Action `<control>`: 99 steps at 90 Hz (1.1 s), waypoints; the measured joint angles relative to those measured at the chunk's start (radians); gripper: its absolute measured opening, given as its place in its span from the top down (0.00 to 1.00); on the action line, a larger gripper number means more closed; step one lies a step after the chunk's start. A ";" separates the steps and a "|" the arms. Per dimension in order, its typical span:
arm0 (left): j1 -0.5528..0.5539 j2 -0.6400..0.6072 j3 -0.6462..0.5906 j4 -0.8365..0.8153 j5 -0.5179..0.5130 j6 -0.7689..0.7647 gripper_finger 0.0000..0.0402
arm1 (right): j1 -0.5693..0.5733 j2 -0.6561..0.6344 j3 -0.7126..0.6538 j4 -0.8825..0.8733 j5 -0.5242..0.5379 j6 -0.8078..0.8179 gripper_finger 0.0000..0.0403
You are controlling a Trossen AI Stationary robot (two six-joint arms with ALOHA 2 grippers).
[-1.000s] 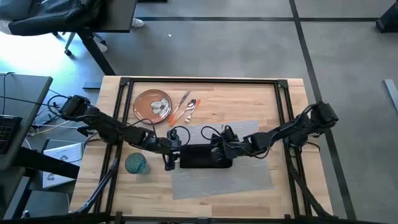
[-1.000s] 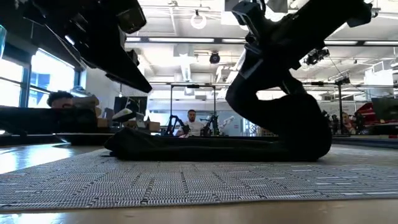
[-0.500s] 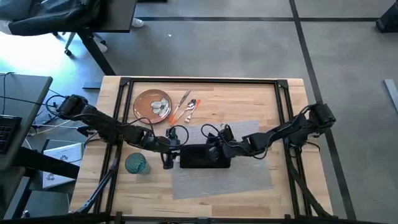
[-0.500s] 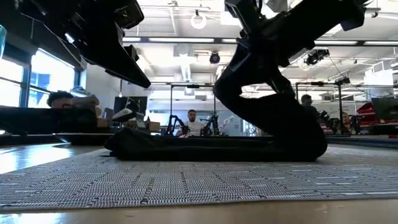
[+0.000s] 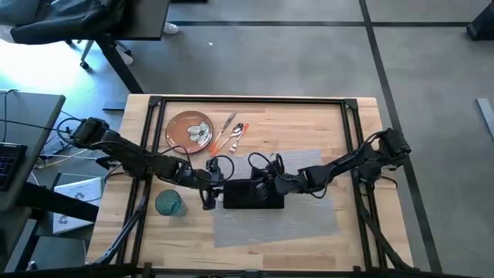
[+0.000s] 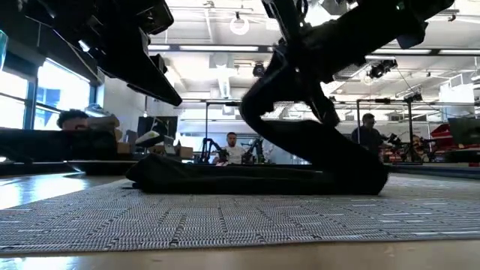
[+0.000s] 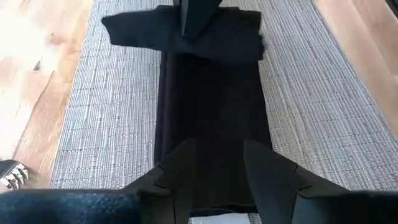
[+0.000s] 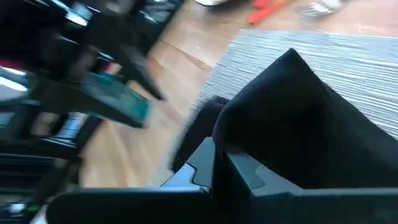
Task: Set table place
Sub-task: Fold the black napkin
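black napkin (image 5: 251,194) lies on the grey placemat (image 5: 297,220), one end lifted; plate (image 5: 189,128), cutlery (image 5: 231,134), teal glass (image 5: 169,203) sit on the light-wood table (image 5: 309,123).

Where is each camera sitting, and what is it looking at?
High view: above, looking straight down at the table, both arms, plate, glass.
Low view: at tabletop height, looking across the placemat into the room; arms overhead.
Left wrist view: on the left arm, looking past the open left gripper along the napkin.
Right wrist view: on the right arm; the right gripper pinches lifted napkin.
Every view shows napkin and placemat.
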 joint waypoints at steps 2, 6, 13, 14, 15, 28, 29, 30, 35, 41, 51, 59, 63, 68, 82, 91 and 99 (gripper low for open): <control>0.000 0.000 0.000 0.000 0.000 0.000 0.70 | 0.000 0.000 0.000 0.012 -0.003 -0.001 1.00; 0.000 0.000 0.000 0.000 0.000 0.000 0.70 | 0.000 0.000 0.000 0.028 -0.006 -0.002 1.00; 0.000 0.000 0.000 0.002 0.000 -0.001 0.70 | 0.001 0.000 0.000 0.041 -0.009 -0.002 1.00; 0.000 0.000 0.000 0.001 0.000 -0.001 0.70 | 0.001 0.000 0.000 0.042 -0.010 -0.002 1.00; 0.000 0.000 0.000 0.001 0.000 -0.001 0.70 | 0.001 0.000 0.000 0.042 -0.010 -0.002 1.00; 0.000 0.000 0.000 0.002 0.000 -0.001 0.70 | 0.000 0.033 0.038 0.048 -0.022 -0.023 1.00; 0.000 0.000 0.000 0.002 0.000 -0.001 0.70 | -0.001 0.039 0.044 0.048 -0.024 -0.026 1.00; 0.000 0.000 0.000 0.002 0.001 0.000 0.70 | -0.002 0.046 0.050 0.048 -0.027 -0.029 1.00; 0.000 0.000 0.001 0.003 0.001 -0.001 0.70 | -0.005 0.082 0.087 0.049 -0.055 -0.039 1.00; 0.000 0.000 0.001 0.001 0.001 -0.001 0.70 | -0.010 0.130 0.129 0.048 -0.073 -0.059 1.00; -0.001 0.000 0.001 -0.003 0.003 -0.006 0.70 | -0.023 0.181 0.173 0.031 -0.061 -0.062 1.00; -0.002 0.000 0.001 -0.018 0.018 -0.011 0.70 | -0.032 0.213 0.190 0.028 -0.086 -0.051 1.00; -0.002 0.000 0.001 -0.030 0.023 -0.014 0.70 | -0.033 0.226 0.197 0.022 -0.098 -0.040 1.00; -0.002 0.000 0.001 -0.040 0.026 -0.019 0.70 | -0.032 0.237 0.206 0.022 -0.103 -0.036 1.00; -0.002 0.001 0.001 -0.050 0.026 -0.019 0.70 | -0.028 0.247 0.216 0.025 -0.124 -0.044 1.00; -0.002 0.001 0.001 -0.047 0.025 -0.019 0.70 | -0.027 0.247 0.216 0.028 -0.133 -0.063 1.00; -0.002 0.001 0.001 -0.047 0.025 -0.019 0.70 | -0.027 0.247 0.216 0.048 -0.134 -0.081 1.00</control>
